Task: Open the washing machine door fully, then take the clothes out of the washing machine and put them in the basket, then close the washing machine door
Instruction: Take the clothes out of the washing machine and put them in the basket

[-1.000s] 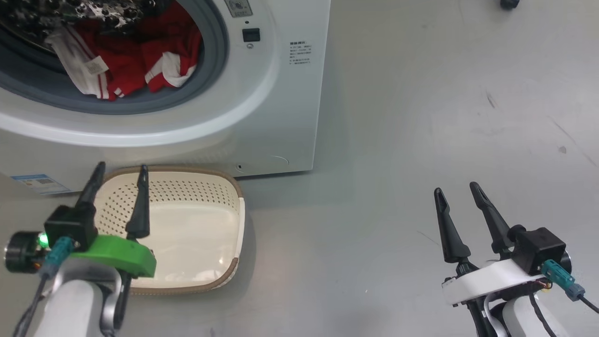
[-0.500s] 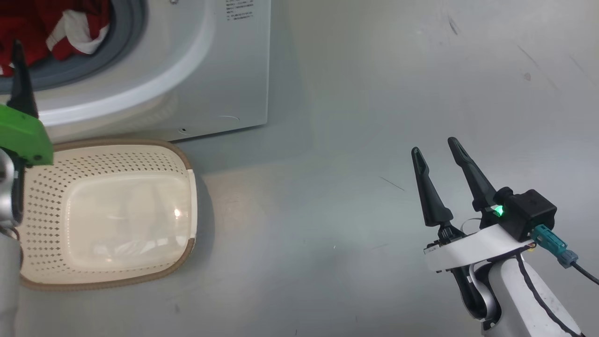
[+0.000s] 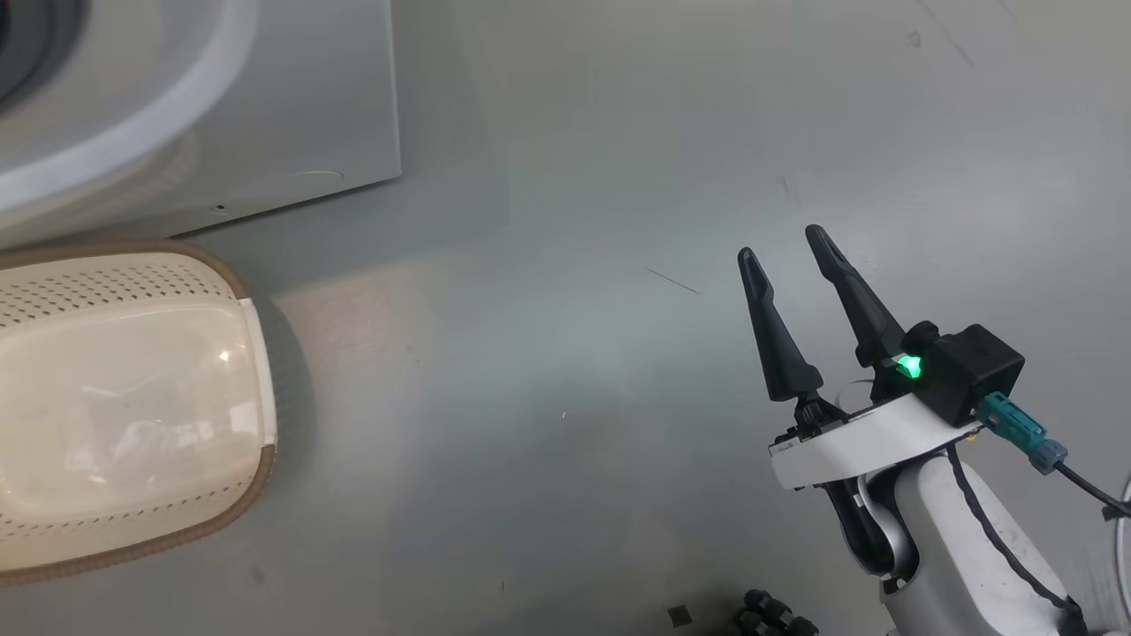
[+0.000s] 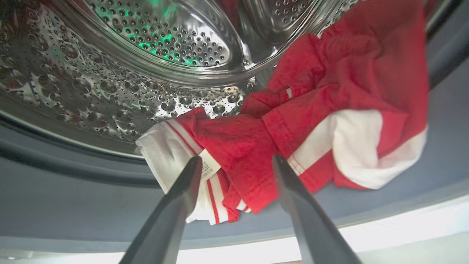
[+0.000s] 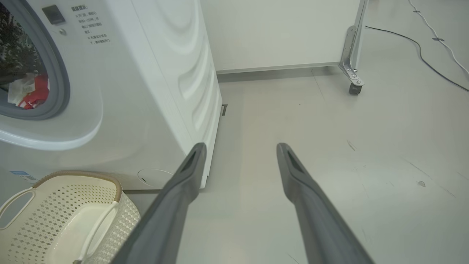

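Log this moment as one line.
left pincer: open, aimed at clothes in washing machine | right pincer: open, empty, above floor | basket: no clothes seen inside | step: grab pending

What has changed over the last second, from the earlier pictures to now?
The left gripper moved from above the basket to the washing machine opening; its open fingers now flank the edge of the clothes without gripping. The head view swung right, so the scene slid left. Unchanged: right gripper open and empty over the floor, basket empty, clothes in the drum.
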